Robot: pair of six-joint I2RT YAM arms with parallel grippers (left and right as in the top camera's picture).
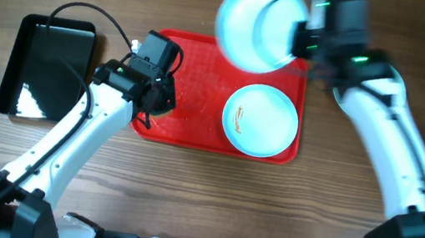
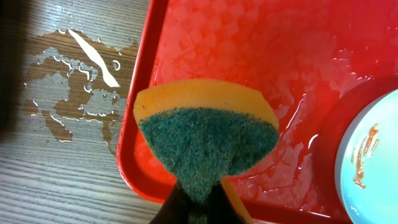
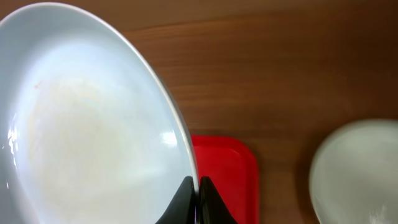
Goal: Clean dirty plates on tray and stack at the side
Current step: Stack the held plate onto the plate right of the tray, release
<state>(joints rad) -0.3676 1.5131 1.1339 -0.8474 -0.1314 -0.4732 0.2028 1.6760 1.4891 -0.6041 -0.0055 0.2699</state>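
Beside the tray (image 2: 144, 68), a water puddle (image 2: 74, 93)

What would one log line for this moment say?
left end effector: shut on sponge above tray | right end effector: shut on rim of plate held aloft | second plate: on tray, orange smears

Blurred plate (image 3: 357, 174), cropped at edge

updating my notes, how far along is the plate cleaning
Done: a blurred plate seems to sit on the table past the tray. In hand: the right end effector pinches the rim of the lifted plate, whose face looks nearly clean. The left end effector holds a sponge over the wet tray. Left: the smeared plate lies on the tray, orange marks unwashed.
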